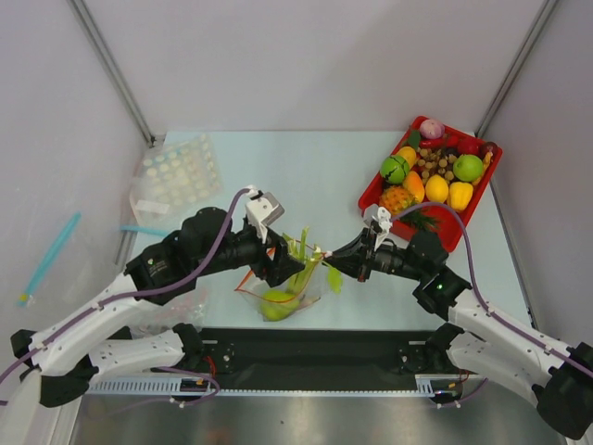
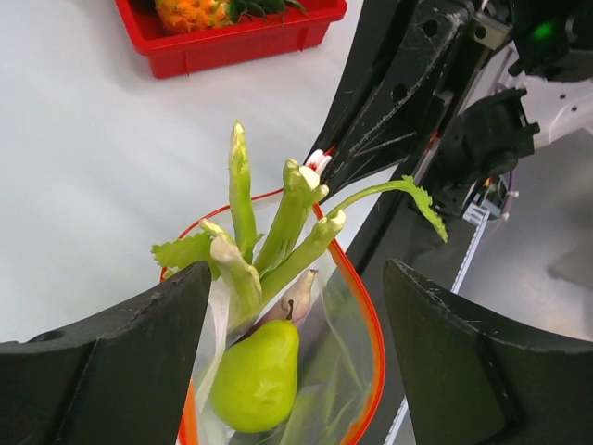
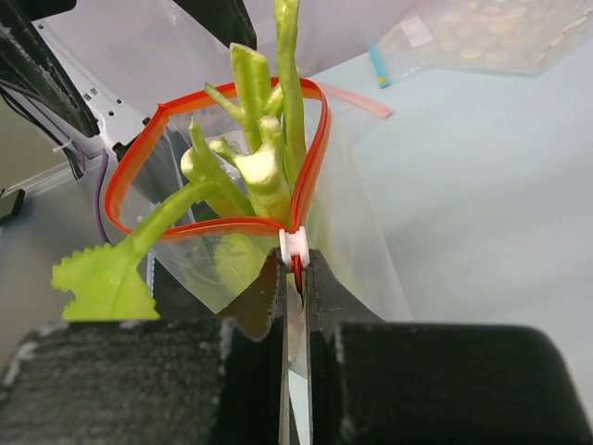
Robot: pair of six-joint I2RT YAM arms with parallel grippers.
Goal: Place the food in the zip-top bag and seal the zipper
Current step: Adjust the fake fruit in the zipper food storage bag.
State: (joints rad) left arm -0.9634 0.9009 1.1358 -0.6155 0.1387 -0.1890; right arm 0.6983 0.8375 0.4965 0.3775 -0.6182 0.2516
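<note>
- Nearest the arms' bases, the zip-top bag stands on the pale tabletop between the two arms, mouth up and gaping.
- Inside it a green pear rests low down. The celery stands on end above it, green leaves poking out past the rim.
- A pale purplish shape sits just behind the pear; too much of it is hidden to name.
- The left end effector is spread wide, one black finger on each side of the bag's mouth, gripping nothing. Whether the fingers touch the plastic cannot be told.
- The right end effector is pinched tight on the zipper, right under the small white slider. It holds that corner of the mouth up.
- From the right wrist view, the red-orange strip forms an open loop around the celery stalks. One frilly leaf hangs outside it.
- Farther back on the right, a red tray holds a heap of toy fruit, a pineapple at its near corner, well apart from the bag.
- At the far left lies another clear bag of pale pieces, with a blue strip just beside it.
</note>
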